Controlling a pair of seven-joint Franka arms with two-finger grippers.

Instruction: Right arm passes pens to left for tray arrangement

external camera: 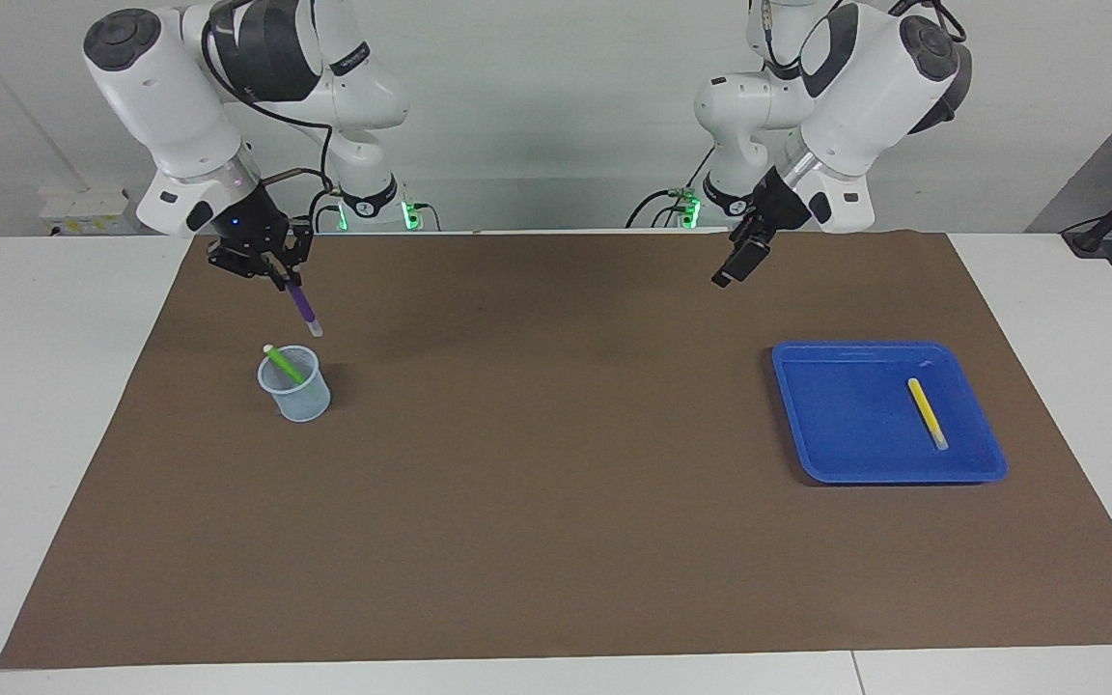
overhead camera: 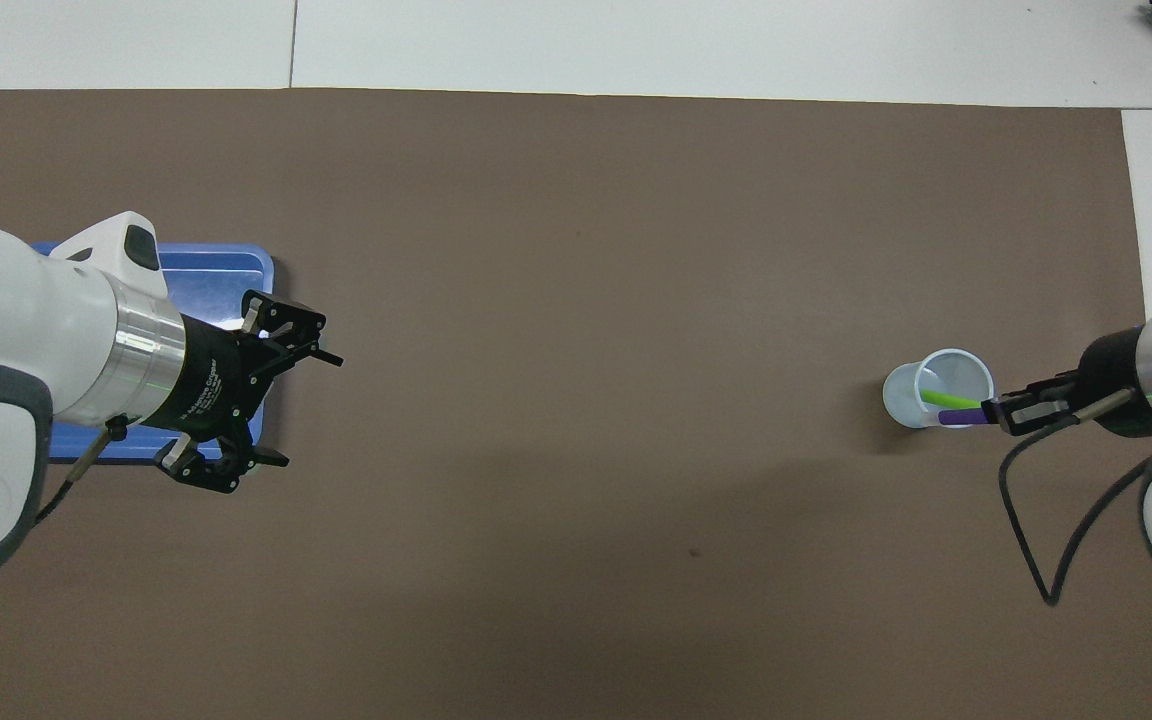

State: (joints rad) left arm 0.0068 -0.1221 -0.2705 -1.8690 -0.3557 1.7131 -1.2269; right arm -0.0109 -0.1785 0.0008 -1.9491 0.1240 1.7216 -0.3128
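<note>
Three pens are showing: your right gripper is clamping the purple pen in the air over the cup, the green pen is leaning inside the cup, and the yellow pen is lying in the tray, well apart from the cup. Your left gripper is hanging over the mat beside the tray, jaws apart; its white lettering is unreadable.

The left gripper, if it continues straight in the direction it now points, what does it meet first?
Probably only the bare brown mat. The left gripper, open and raised, points slantwise down toward the table's middle; the blue tray lies off that line, toward the left arm's end. Depth is uncertain, so this is a judgement.
</note>
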